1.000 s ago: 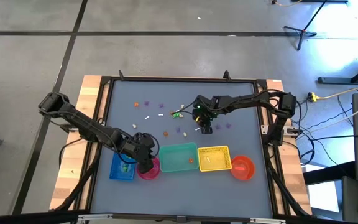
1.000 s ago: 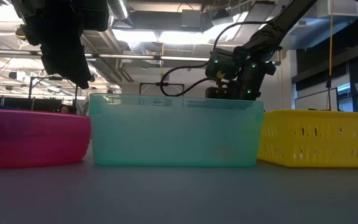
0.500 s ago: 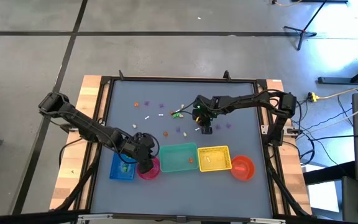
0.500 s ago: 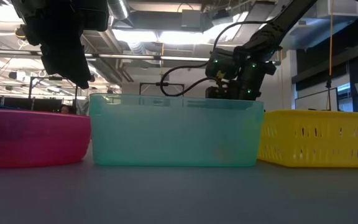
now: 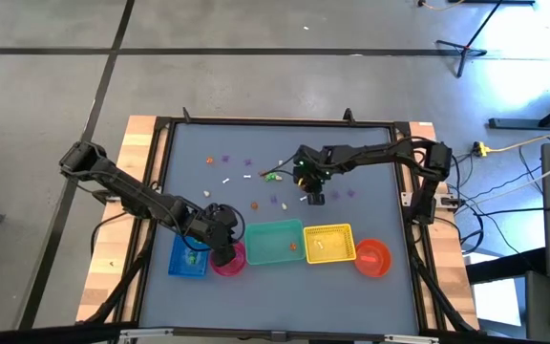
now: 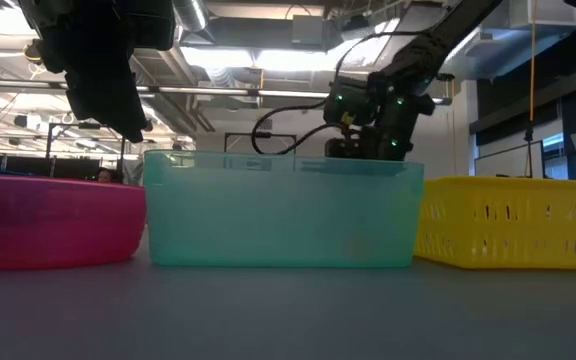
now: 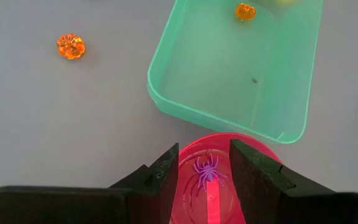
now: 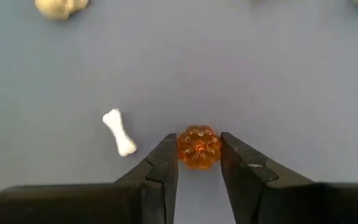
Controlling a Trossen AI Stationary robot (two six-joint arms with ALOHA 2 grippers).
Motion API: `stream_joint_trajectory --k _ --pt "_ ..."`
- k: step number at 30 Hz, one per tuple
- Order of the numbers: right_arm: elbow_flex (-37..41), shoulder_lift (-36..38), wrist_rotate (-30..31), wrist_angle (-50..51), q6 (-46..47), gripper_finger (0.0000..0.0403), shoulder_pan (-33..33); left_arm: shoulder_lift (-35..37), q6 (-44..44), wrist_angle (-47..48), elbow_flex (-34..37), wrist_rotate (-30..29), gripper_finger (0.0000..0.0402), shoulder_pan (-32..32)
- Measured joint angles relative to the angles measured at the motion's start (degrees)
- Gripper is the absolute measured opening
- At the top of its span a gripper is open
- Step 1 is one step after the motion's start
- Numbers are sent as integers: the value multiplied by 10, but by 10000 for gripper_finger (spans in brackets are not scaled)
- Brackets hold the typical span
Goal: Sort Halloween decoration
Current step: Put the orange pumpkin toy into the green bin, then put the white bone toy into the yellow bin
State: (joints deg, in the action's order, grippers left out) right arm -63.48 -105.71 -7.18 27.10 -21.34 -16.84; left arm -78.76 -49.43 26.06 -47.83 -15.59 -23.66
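Small Halloween trinkets lie scattered on the grey table: purple ones [image 5: 249, 163], a green one [image 5: 273, 175], a white bone [image 8: 119, 132] and an orange pumpkin [image 7: 71, 46]. My right gripper [image 8: 199, 146] is mid-table, shut on another orange pumpkin [image 8: 199, 147]. My left gripper [image 7: 204, 155] hangs open over the pink bowl [image 7: 253, 149], and a purple spider [image 7: 207, 169] lies in the bowl between its fingertips. An orange pumpkin [image 7: 245, 11] lies in the teal container [image 5: 275, 242]. My right gripper pinches the orange pumpkin by its two opposite sides [image 8: 183, 148] between its two fingers. The fingers come from above, slanting steeply down. Whether the pumpkin still touches the table, I cannot tell.
Along the near edge stand a blue container [image 5: 188, 256], the pink bowl [image 5: 229, 260], the teal container, a yellow basket [image 5: 328, 243] and an orange bowl [image 5: 372, 256]. A pale trinket [image 8: 59, 6] lies beyond the bone. A dark raised frame [image 5: 164, 143] borders the table.
My right gripper has edged up a little and slightly toward the table's left edge. The left arm has kept still.
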Motion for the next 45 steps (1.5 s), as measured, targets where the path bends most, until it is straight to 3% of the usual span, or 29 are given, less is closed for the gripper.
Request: stream_joint_trajectory --k 4,9,14,18,26,33,39,45 --pt "-52 2 -25 37 1 103 0 0 0 0 0 0 127 0" --pt "-110 3 -124 54 16 103 9 0 0 0 0 -1 127 0" --pt "-146 3 -217 62 23 103 50 0 0 0 0 -21 127 0" --pt "-152 4 -239 61 21 104 98 0 0 0 0 -32 127 0" --pt "-152 4 -170 60 20 104 199 0 3 0 0 3 127 -1" --pt "-152 4 -40 60 19 109 257 0 4 0 0 6 127 -1" --pt "-152 4 -30 60 25 179 266 0 5 0 0 6 127 -1" --pt "-155 7 26 78 30 242 266 0 5 0 0 6 127 -1"
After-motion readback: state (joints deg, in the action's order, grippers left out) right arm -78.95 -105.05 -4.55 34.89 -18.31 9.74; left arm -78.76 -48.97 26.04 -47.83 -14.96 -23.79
